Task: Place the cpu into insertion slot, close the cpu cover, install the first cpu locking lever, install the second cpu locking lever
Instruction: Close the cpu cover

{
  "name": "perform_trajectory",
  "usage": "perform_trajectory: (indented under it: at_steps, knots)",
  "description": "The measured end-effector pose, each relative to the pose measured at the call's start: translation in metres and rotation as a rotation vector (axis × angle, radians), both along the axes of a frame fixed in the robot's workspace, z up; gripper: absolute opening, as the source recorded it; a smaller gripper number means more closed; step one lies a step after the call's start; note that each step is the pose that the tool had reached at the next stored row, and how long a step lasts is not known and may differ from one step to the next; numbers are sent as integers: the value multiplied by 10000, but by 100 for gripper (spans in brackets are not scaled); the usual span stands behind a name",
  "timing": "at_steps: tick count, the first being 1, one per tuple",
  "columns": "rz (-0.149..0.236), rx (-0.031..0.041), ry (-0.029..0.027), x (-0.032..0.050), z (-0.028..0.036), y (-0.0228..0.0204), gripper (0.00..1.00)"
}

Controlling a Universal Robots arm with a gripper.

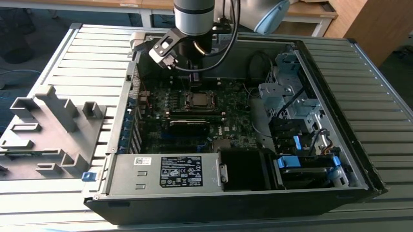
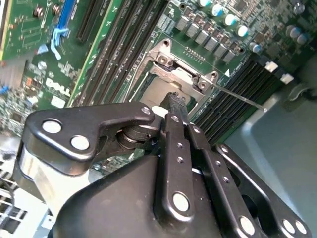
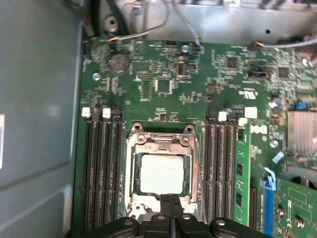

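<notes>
In the exterior view, the end effector point(image 1: 197, 83) hangs just above the insertion slot point(image 1: 189, 101) inside an open computer case point(image 1: 226, 203) lying on the desk point(image 1: 58, 58). In the first wrist view, the cpu point(image 3: 163, 173) sits in the insertion slot and the cpu cover point(image 3: 161, 140) lies flat around it. The end effector is clenched, empty, at the slot's edge. In the second wrist view, a thin metal lever point(image 2: 240, 97) slants out from the slot's corner.

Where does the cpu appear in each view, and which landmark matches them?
Exterior view: the cpu sits mid-motherboard, just by the gripper.
First wrist view: the cpu lies inside the cpu cover, next to the gripper.
Second wrist view: the cpu shows as grey metal beyond the gripper.
Shared landmark: the silvery cpu cover framing it.
</notes>
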State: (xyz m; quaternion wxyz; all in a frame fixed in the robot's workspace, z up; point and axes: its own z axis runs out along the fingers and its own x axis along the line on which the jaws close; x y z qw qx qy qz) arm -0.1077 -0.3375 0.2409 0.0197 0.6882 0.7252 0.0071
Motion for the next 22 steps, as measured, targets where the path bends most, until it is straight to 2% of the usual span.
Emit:
perform_trajectory:
  at_steps: [20,22]
  knots:
    - [3645,-1,1,0,-45,0,11]
    - [3848,-3,2,0,-46,0,11]
